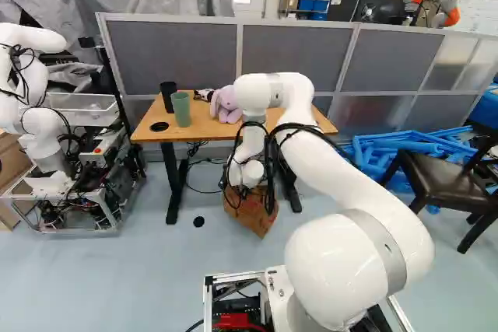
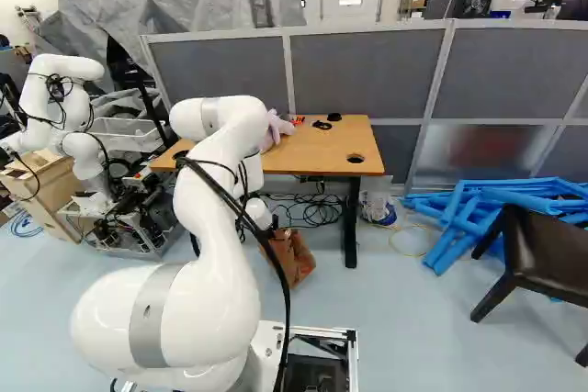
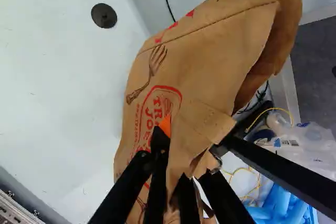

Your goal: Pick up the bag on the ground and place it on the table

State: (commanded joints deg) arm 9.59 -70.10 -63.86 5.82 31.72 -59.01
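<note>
Lifting the brown printed paper bag point(image 3: 205, 51) calls for a slow vertical rise, with the black two-finger gripper point(image 3: 185, 148) clamped on its creased side, as thin paper may tear. The bag is tilted, low before the wooden-topped table point(image 2: 317, 147); floor contact cannot be confirmed. Clear the tabletop edge before advancing, then set down beside the purple plush toy point(image 1: 226, 105)

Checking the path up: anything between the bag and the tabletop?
Yes, the front edge of the table. The bag, gripped below tabletop height, would likely catch it going straight in; up and over looks safer. Past the edge, a purple plush toy sits on top.
</note>
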